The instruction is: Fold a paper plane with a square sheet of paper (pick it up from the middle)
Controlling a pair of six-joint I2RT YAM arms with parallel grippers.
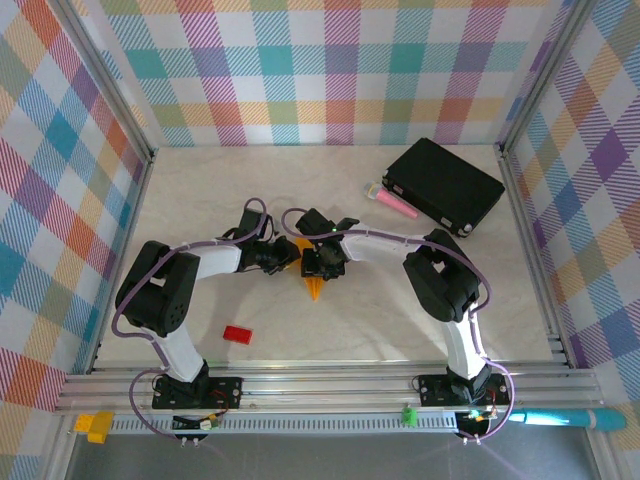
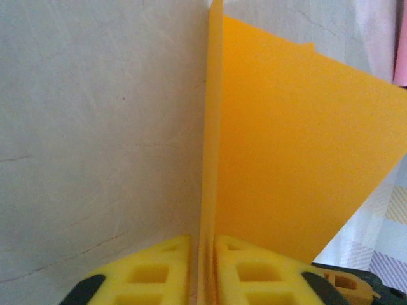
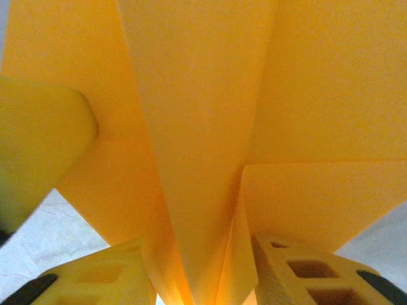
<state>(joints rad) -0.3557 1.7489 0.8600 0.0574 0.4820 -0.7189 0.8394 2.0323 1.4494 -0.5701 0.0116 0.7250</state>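
Note:
The orange-yellow paper (image 1: 316, 288) is folded into a narrow dart, a paper plane, and its point sticks out toward the near edge at mid-table. Both grippers meet at it. My right gripper (image 1: 322, 268) has the plane's splayed folds (image 3: 203, 127) between its yellow fingers (image 3: 299, 273), but it is still partly open and closing. My left gripper (image 1: 288, 255) comes in from the left. In the left wrist view the folded edge (image 2: 210, 127) stands between its pads (image 2: 152, 273), a thin dark gap on each side, so the jaws are slightly open. A wing (image 2: 299, 146) spreads to the right.
A small red block (image 1: 238, 334) lies on the table near the left arm's base. A pink stick (image 1: 392, 202) rests against a black box (image 1: 445, 185) at the back right. Checked walls close off the left, back and right sides.

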